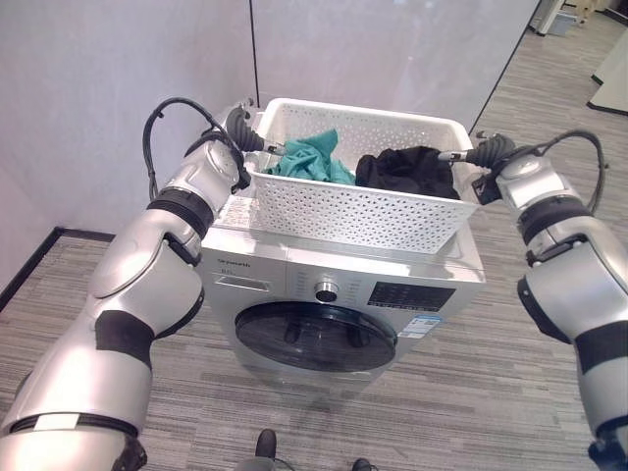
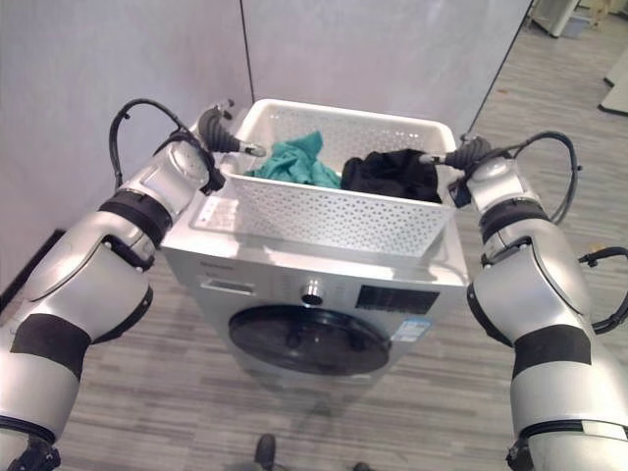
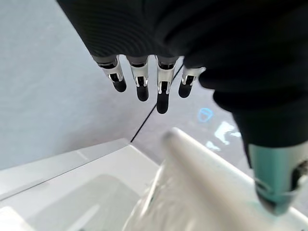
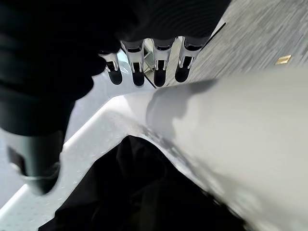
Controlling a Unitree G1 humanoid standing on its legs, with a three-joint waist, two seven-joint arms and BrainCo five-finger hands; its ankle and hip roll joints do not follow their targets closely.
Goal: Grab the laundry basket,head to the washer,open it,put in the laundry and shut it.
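**Basket resting on the washer, between two robot hands**

We judged the white perforated laundry basket (image 1: 358, 201) stiff, light and best gripped at its rim. It sat on the washer (image 1: 334, 294), whose round door (image 1: 316, 337) was closed. The left robot hand (image 1: 243, 132) and right robot hand (image 1: 481, 155) flanked its short ends, fingers straight, thumbs over the rim. Soft teal cloth (image 1: 312, 157) and black cloth (image 1: 407, 169) lay inside, between them.

A white laundry basket (image 1: 358, 211) sits on the washer (image 1: 339, 294) top.
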